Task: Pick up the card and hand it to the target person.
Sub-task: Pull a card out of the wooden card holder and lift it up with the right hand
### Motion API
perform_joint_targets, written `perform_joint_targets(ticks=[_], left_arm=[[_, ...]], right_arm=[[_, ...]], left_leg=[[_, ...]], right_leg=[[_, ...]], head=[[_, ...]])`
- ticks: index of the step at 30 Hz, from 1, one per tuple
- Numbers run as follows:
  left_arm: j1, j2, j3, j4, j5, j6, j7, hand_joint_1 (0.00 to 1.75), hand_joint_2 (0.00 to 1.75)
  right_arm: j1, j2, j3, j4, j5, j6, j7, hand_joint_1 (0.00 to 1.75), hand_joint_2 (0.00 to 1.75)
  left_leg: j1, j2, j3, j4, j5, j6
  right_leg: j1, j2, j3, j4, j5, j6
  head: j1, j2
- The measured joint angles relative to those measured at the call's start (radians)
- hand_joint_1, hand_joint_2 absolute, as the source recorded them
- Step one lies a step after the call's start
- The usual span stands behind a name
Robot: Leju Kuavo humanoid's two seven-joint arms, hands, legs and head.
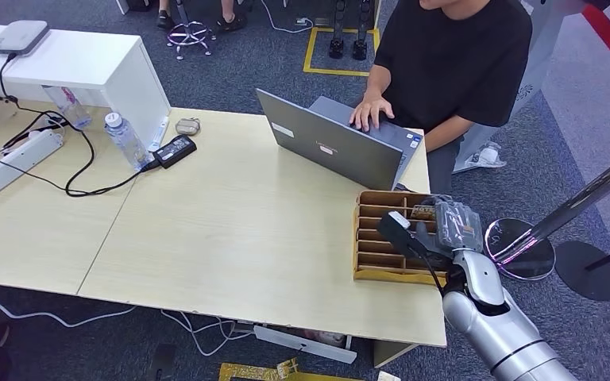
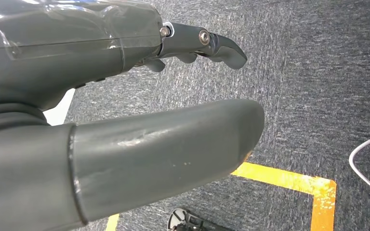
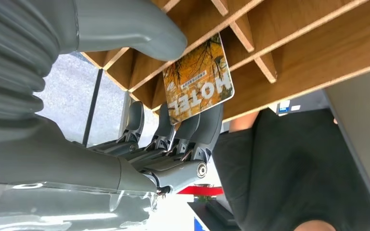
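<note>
I have my right hand point(image 1: 433, 230) at the wooden slotted organizer point(image 1: 373, 262), which sits at the table's point(image 1: 230, 238) near right corner. On the right wrist camera the card point(image 3: 198, 79), an orange one printed with the word HOTEL, lies against the organizer's dividers, partly in one of the slots. My thumb point(image 3: 125, 26) rests on one side of the card near its upper corner, and my darker fingers point(image 3: 192, 130) reach up to its opposite edge, so the card sits between them. I cannot tell for sure whether they press it firmly.

My left hand point(image 2: 125, 110) hangs over grey carpet with a yellow tape line point(image 2: 289, 180) on it. Its thumb and fingers are apart, holding nothing.

From the head camera I see a person in a black shirt point(image 1: 453, 63) seated at the far side of the table, one hand on a grey laptop point(image 1: 337, 143) just beyond the organizer. Farther left on the table lie a water bottle point(image 1: 125, 139), a black power adapter point(image 1: 175, 150) and a white power strip point(image 1: 16, 163).
</note>
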State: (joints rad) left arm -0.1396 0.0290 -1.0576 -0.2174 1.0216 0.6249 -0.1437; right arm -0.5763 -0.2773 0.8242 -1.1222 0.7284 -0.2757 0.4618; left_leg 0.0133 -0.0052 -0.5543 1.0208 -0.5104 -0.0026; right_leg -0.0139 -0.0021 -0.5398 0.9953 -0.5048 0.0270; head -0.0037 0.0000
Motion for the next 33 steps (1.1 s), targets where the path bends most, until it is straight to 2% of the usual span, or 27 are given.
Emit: perform_joint_targets(ticks=[4, 8, 18, 22, 28, 33], left_arm=[[0.0, 0.0, 0.0, 0.0, -0.001, 0.0, 0.0, 0.0, 0.0], [0.0, 0.0, 0.0, 0.0, -0.002, 0.0, 0.001, 0.0, 0.0], [0.0, -0.002, 0.0, 0.0, -0.008, 0.0, 0.007, 0.0, 0.0], [0.0, -0.002, 0.0, 0.0, -0.015, 0.0, 0.009, 0.0, 0.0], [0.0, -0.002, 0.0, 0.0, -0.017, 0.0, 0.009, 0.0, 0.0], [0.0, -0.003, 0.0, 0.0, -0.017, 0.0, 0.009, 0.0, 0.0]], right_arm=[[-0.008, 0.003, 0.005, 0.009, 0.008, 0.019, -0.012, 1.01, 1.75], [-0.017, 0.014, 0.007, 0.03, 0.015, 0.015, -0.026, 1.39, 1.75], [-0.024, 0.023, 0.008, 0.05, 0.032, -0.007, -0.022, 1.41, 1.75], [-0.024, 0.027, 0.009, 0.057, 0.035, -0.013, -0.024, 1.53, 1.75], [-0.024, 0.03, 0.01, 0.063, 0.035, -0.017, -0.025, 1.54, 1.75], [-0.024, 0.033, 0.011, 0.066, 0.041, -0.025, -0.025, 1.64, 1.75]], left_leg=[[0.0, 0.0, 0.0, 0.0, 0.0, 0.0], [0.0, 0.0, 0.0, 0.0, 0.0, 0.0], [0.0, 0.0, 0.0, 0.0, 0.0, 0.0], [0.0, 0.0, 0.0, 0.0, 0.0, 0.0], [0.0, 0.0, 0.001, 0.0, 0.0, 0.0], [0.0, 0.0, 0.001, 0.0, 0.0, 0.0]], right_leg=[[0.0, 0.0, 0.0, 0.0, 0.0, 0.0], [0.0, 0.0, 0.0, 0.0, 0.0, 0.0], [0.0, 0.0, 0.0, 0.0, 0.0, 0.0], [0.0, 0.0, 0.0, 0.0, 0.0, 0.0], [0.0, 0.0, 0.001, 0.0, 0.0, 0.0], [0.0, 0.0, 0.001, 0.0, 0.0, 0.001]], head=[[0.0, 0.0], [0.0, 0.0], [0.0, 0.0], [0.0, 0.0], [0.0, 0.0], [0.0, 0.0]])
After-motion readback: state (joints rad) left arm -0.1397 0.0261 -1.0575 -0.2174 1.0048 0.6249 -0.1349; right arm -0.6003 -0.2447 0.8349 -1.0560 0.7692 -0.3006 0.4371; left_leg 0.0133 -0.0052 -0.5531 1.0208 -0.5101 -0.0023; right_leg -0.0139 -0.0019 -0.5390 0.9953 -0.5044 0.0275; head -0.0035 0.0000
